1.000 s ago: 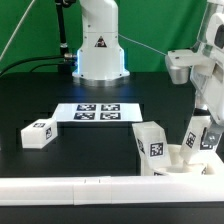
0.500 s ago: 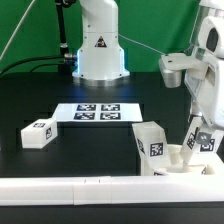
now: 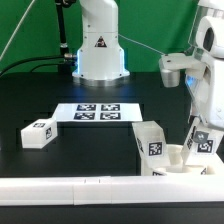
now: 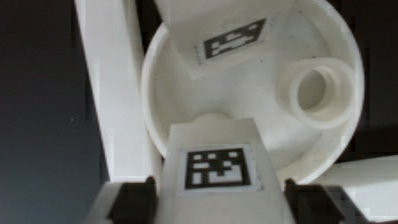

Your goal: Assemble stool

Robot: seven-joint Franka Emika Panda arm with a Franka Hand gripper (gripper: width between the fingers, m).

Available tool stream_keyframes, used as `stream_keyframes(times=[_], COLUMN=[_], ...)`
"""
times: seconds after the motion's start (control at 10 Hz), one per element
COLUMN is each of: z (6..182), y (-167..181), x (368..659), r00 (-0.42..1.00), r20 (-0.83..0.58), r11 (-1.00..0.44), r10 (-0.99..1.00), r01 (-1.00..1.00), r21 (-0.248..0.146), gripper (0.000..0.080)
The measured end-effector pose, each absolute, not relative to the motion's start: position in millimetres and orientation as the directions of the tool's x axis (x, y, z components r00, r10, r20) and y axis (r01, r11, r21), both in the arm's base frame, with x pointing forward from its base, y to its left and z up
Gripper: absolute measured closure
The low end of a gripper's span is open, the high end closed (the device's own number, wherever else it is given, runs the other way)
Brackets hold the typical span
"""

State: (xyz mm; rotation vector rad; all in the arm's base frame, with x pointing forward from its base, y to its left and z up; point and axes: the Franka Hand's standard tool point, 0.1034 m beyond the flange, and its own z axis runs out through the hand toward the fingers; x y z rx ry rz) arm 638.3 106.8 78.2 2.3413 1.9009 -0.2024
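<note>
Now the held leg block (image 3: 203,143) leans in the seat disc (image 3: 178,157), much as it did a second ago. The pincer (image 4: 221,193) is closed on its sides. The disc is white, rimmed and bowl-like, with a round socket and one square black-and-white tag. It lies just beside the rail (image 3: 70,184), toward the exterior view's right of the counter (image 3: 60,90). A second leg block (image 3: 151,143) stands in the disc, and a third leg block (image 3: 38,133) lies well apart. The markings are square coded patterns.

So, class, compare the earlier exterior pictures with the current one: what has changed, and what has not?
The gripper, shut on the held leg block, kept it tilted in the seat, while the wrist shifted toward the exterior view's left. The standing leg block, the far leg block and the marker board stayed put.
</note>
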Motion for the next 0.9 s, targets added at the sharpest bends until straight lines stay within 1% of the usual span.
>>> stream_keyframes(times=[0.1,0.2,0.3,0.4,0.5,0.7,0.8,0.9], z=[78.1,77.8,77.8,77.9,77.9,77.6,77.6,77.5], y=[104.8,103.3,103.1,105.7,106.0,105.8,105.8,105.5], x=[639.9,639.9,641.6,644.1,646.8,645.9,645.9,646.1], r00=[0.343,0.456,0.539,0.635,0.660,0.764,0.781,0.837], r20=[-0.189,-0.224,-0.258,-0.255,-0.237,-0.230,-0.228,-0.214], r11=[-0.345,-0.466,-0.556,-0.648,-0.669,-0.769,-0.785,-0.838], r10=[0.920,0.861,0.802,0.729,0.712,0.602,0.582,0.504], r01=[0.938,0.885,0.831,0.760,0.741,0.633,0.612,0.534], r21=[0.019,0.011,0.009,0.038,0.054,0.089,0.095,0.113], gripper=[0.0459,0.0459,0.0459,0.0459,0.0459,0.0459,0.0459,0.0459])
